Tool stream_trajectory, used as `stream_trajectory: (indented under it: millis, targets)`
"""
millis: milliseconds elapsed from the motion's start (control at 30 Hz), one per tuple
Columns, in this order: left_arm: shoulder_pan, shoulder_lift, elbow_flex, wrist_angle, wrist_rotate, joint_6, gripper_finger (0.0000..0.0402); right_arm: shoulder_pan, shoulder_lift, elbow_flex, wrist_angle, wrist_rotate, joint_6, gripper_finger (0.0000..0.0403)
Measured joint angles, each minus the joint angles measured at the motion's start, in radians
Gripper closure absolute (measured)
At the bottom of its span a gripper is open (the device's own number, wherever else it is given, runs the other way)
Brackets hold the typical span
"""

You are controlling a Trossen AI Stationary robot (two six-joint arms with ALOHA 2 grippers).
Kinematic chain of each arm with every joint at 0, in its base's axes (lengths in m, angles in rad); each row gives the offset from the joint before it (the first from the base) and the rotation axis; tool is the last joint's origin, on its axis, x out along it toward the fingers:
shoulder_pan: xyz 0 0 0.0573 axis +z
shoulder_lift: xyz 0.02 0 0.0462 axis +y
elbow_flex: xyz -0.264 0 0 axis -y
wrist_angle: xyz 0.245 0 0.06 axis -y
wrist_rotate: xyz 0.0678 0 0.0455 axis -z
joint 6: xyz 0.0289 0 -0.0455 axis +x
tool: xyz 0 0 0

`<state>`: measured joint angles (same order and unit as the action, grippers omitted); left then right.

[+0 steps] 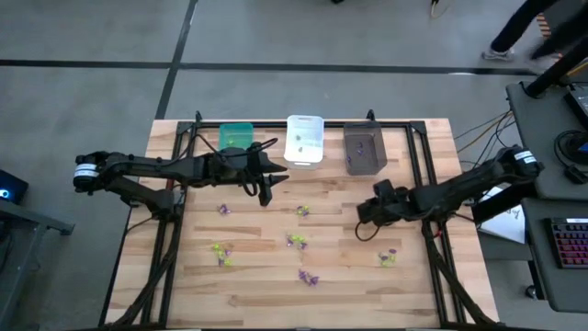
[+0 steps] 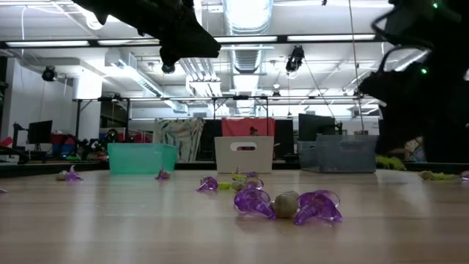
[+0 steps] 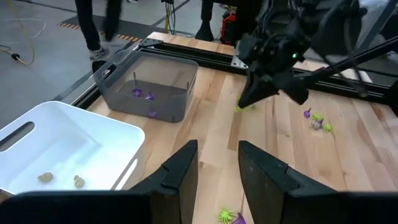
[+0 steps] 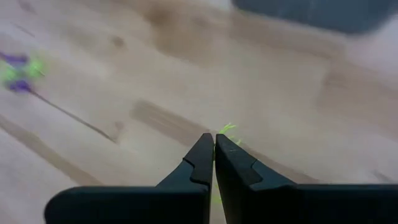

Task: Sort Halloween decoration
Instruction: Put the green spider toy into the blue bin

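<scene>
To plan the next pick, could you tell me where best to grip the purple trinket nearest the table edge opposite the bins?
Probably pinch its rounded body, coming straight down: the purple trinket lies low on the table against a greyish ball, and its curled spikes look too thin to hold.

In the high view, the tiny purple and yellow-green spiky plastic trinkets (image 1: 296, 241) on the wooden table are too small to resolve in shape. The right gripper (image 4: 214, 144) pinches a yellow-green sliver; its body is hidden between the fingers, so its identity cannot be confirmed. At 10 o'clock in that wrist view, a purple-green cluster (image 4: 18, 73) is blurred. In the low view, both arms are cut off by the upper edge.
</scene>
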<state>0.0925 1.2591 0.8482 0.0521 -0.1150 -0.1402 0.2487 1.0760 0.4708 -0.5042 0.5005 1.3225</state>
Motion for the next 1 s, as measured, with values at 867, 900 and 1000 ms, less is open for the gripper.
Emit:
stream_trajectory:
  millis: [867, 900, 1000]
  targets:
    - [-0.044, 0.298, 0.005, 0.544, 0.339, 0.026, 0.0304, 0.019, -0.279, 0.063, 0.476, -0.005, -0.688, 0.0394]
    - [-0.044, 0.315, 0.008, 0.56, 0.35, 0.026, 0.0304, 0.02, -0.294, 0.063, 0.479, -0.005, -0.703, 0.0394]
    - [-0.044, 0.362, 0.01, 0.613, 0.374, 0.023, 0.0304, 0.026, -0.327, 0.061, 0.501, -0.024, -0.765, 0.0394]
